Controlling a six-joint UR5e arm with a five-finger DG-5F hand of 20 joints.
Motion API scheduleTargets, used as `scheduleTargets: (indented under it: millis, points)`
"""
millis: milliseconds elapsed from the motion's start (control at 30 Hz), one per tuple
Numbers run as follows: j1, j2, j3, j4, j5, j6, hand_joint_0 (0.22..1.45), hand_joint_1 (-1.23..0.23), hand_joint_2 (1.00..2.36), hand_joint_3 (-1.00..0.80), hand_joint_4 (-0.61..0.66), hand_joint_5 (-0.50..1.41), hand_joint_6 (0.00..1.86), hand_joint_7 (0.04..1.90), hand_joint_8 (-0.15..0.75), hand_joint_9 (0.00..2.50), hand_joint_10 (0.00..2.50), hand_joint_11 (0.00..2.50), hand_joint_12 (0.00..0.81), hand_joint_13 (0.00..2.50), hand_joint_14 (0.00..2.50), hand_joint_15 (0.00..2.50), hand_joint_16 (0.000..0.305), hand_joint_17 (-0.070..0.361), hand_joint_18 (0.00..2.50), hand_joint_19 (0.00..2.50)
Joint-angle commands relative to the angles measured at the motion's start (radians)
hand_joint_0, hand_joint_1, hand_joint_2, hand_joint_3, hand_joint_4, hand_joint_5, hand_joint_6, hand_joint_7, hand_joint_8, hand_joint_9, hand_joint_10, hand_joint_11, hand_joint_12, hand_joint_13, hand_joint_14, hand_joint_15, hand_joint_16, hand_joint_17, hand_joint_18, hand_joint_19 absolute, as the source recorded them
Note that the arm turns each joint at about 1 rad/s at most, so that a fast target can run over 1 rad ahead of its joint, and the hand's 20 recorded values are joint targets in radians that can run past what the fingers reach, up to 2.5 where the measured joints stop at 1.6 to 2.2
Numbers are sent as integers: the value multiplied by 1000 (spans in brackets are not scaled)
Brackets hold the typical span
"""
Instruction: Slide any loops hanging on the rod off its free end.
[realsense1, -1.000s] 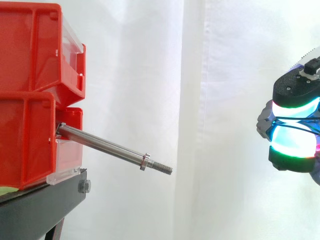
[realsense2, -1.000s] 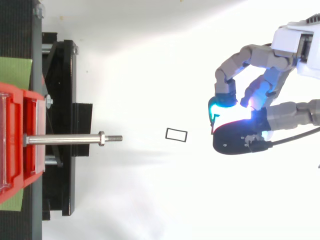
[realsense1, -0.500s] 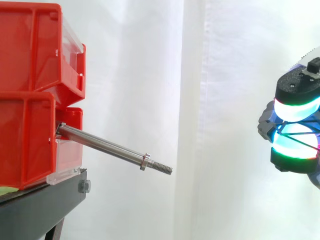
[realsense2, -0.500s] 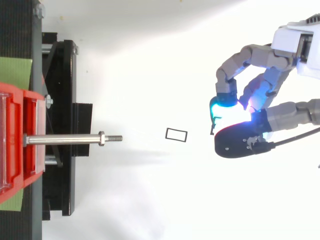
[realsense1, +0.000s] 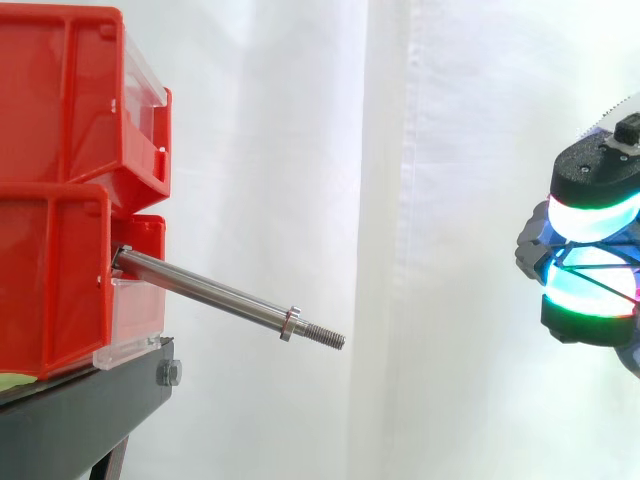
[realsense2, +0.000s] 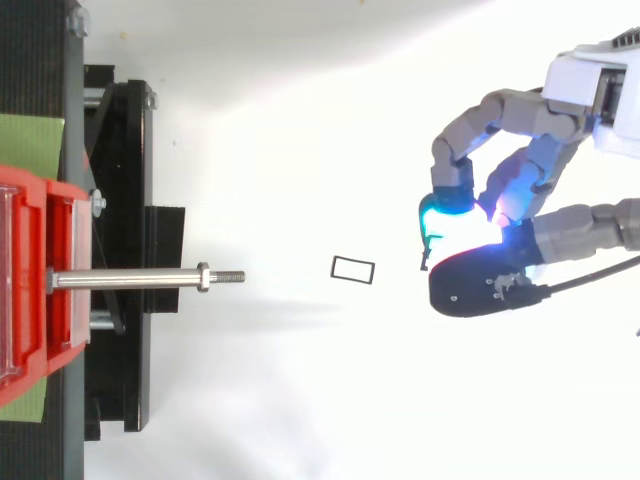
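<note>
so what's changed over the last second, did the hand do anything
The hand hardly moved, staying well to the right of the free end of the rod. The rod, the red bins and the small black rectangle on the white floor stayed put.

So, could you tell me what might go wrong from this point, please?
1. A thin dark loop seems pinched between the curled fingertips of the hand. On release it may snag on the pads rather than drop.
2. The rod looks bare, so a reach toward it would risk knocking its threaded free end for no gain.
3. A small black rectangular outline lies on the white floor, where a dropped loop could tangle with it.
</note>
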Motion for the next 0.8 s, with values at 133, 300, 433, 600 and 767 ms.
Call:
scheduleTargets:
  millis: [133, 300, 433, 600, 767]
  points:
    - [1, 0, 0, 0, 0, 0, 606, -795, 1005, 25, -31, -96, 924, 1045, 335, 1302, 26, 990, 412, 963, 17, 511, 61, 138, 1034, 467]
    - [-1, 0, 0, 2, 0, 0, 589, -729, 1018, -238, 28, -110, 924, 1008, 271, 1255, 31, 1022, 350, 896, 21, 551, 48, 108, 899, 565]
    - [1, 0, 0, 0, 0, 0, 587, -601, 1009, -390, 40, -99, 910, 1042, 269, 1266, 31, 1004, 348, 896, 21, 547, 48, 107, 894, 566]
    - [1, 0, 0, 0, 0, 0, 583, -601, 1016, -279, 28, -92, 905, 1071, 271, 1271, 31, 1007, 350, 897, 22, 543, 48, 108, 893, 567]
    - [-1, 0, 0, 2, -2, 0, 574, -677, 1017, -122, 47, -97, 913, 1029, 309, 1281, 30, 1009, 388, 932, 20, 525, 56, 125, 967, 516]
